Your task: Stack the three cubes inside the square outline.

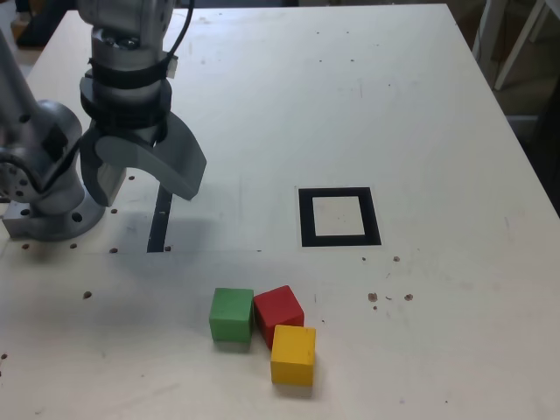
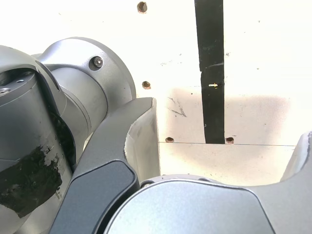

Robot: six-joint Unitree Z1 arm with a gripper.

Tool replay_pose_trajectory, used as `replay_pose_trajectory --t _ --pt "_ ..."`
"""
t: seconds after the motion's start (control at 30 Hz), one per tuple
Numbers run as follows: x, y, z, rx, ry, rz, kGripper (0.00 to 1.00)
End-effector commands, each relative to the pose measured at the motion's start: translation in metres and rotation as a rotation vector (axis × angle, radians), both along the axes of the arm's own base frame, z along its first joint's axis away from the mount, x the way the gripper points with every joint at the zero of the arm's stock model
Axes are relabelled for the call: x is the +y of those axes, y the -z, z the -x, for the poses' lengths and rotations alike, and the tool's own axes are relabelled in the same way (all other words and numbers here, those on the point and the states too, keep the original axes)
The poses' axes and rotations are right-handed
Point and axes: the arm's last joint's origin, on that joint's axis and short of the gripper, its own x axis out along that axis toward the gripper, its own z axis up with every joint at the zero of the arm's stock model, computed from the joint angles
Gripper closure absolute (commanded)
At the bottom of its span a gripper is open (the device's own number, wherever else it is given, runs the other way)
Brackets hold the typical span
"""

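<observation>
On the desk (image 1: 437, 289) | green cube (image 1: 232, 314) by the red one, my likely first pick: toward the exterior view's bottom right from my empty, wide-spread end effector (image 1: 149, 194)

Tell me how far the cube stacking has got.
Nothing looks done: the square outline has only bare white inside it. Nothing is in hand, as the gripper hangs open with no cube between its jaws. All three are left to stack: the green cube, red cube and yellow cube sit grouped outside the frame.
</observation>
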Motion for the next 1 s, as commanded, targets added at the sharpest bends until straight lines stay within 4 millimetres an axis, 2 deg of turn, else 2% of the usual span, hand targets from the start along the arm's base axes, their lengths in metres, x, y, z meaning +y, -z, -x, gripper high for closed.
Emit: replay_pose_trajectory --t 0.0,0.77,0.97 --pt "-0.0003 -0.0001 -0.0010 0.005 0.003 -0.001 0.01" --pt "-0.0011 -0.0013 -0.0022 0.000 0.000 0.011 0.01" --pt "-0.0081 -0.0035 -0.0033 -0.010 0.017 0.025 0.00"
